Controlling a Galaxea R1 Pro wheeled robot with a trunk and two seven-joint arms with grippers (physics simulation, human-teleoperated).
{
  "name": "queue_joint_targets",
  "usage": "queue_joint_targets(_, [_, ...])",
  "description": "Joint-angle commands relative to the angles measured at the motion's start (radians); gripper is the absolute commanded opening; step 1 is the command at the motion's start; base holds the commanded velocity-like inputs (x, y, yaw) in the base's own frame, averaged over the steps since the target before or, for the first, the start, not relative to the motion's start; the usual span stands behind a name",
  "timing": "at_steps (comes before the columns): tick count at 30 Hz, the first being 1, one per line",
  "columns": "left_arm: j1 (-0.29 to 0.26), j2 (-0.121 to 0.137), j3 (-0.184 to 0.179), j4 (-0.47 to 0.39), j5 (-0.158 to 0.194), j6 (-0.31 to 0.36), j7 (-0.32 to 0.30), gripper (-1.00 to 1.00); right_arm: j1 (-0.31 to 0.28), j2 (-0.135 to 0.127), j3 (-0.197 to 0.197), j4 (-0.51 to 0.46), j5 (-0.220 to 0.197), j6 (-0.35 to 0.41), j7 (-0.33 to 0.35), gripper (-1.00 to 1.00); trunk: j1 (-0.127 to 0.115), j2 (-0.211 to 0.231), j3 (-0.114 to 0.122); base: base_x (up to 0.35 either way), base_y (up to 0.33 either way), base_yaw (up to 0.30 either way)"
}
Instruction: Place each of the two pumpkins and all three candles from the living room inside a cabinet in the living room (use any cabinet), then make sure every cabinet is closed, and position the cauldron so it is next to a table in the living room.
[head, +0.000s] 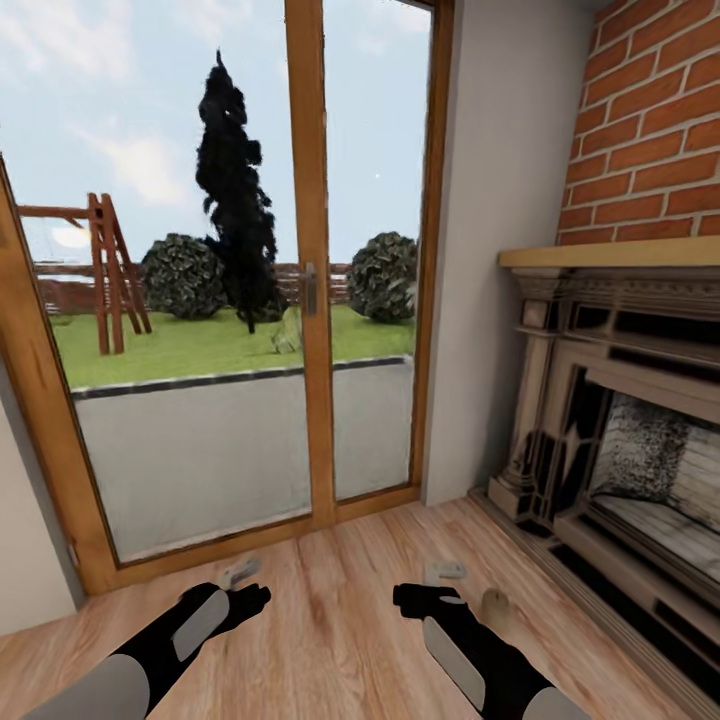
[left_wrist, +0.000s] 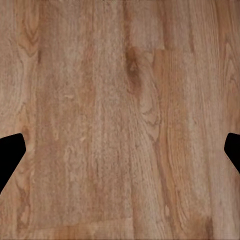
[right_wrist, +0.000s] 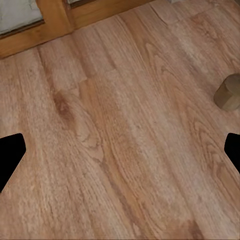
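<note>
One candle (head: 495, 603), a stubby grey-beige cylinder, stands on the wooden floor just right of my right gripper (head: 445, 571). The right wrist view shows the same candle (right_wrist: 228, 92) off to one side of the open fingers, with only bare planks between them. My left gripper (head: 243, 572) hangs low over the floor, open and holding nothing; bare floorboards (left_wrist: 120, 100) lie below it. The pumpkins, cabinet, cauldron and table are out of view.
A wood-framed glass patio door (head: 310, 290) stands straight ahead, with a garden behind it. A stone fireplace (head: 620, 420) under a brick wall (head: 650, 120) fills the right side, its hearth edge close to the candle. Wooden floor (head: 340, 620) stretches between my arms.
</note>
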Motion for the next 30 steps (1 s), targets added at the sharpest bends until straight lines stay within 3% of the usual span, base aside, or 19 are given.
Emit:
queue_joint_targets(1, [-0.001, 0.002, -0.008, -0.003, 0.010, 0.001, 0.009, 1.00, -0.001, -0.001, 0.003, -0.001, -0.008, 0.003, -0.008, 1.00, 0.001, -0.001, -0.003, 0.337, 0.000, 0.000])
queue_joint_targets(15, [-0.001, 0.003, -0.008, -0.003, 0.010, 0.001, 0.009, 1.00, -0.001, -0.003, 0.001, 0.000, -0.012, 0.003, -0.008, 1.00, 0.001, -0.001, -0.026, 0.336, -0.004, 0.000])
queue_joint_targets(24, [-0.001, 0.003, -0.008, -0.003, 0.009, 0.001, 0.009, 1.00, -0.001, -0.006, 0.004, -0.001, -0.009, -0.007, -0.005, 1.00, 0.001, -0.001, -0.037, 0.296, -0.123, -0.003])
queue_joint_targets(30, [-0.001, 0.003, -0.008, -0.003, 0.009, 0.001, 0.009, 1.00, -0.001, -0.002, 0.004, -0.002, -0.009, -0.002, -0.004, 1.00, 0.001, -0.001, -0.040, 0.225, -0.164, -0.211])
